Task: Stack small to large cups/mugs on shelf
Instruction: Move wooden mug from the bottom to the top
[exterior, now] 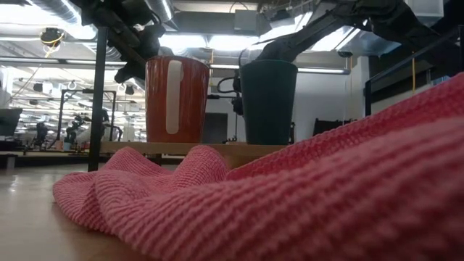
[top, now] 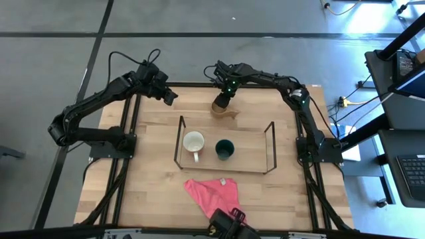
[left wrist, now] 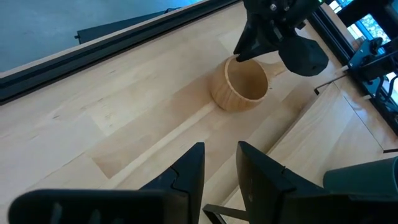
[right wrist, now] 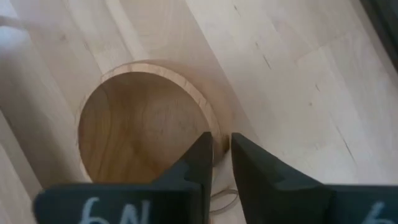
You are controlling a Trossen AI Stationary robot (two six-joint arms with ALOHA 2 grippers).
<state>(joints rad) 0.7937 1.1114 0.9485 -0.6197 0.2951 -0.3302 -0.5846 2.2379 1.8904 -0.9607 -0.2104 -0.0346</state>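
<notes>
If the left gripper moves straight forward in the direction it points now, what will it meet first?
Probably the wooden cup, which stands ahead of the left gripper on bare table. The right gripper is already at its rim. Depth is uncertain.

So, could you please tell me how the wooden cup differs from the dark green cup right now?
The wooden cup is tan and stands on the bare table behind the shelf; the dark green cup stands on it. The right tool straddles the wooden cup's rim; nothing touches the green one. Both stand upright.
</notes>
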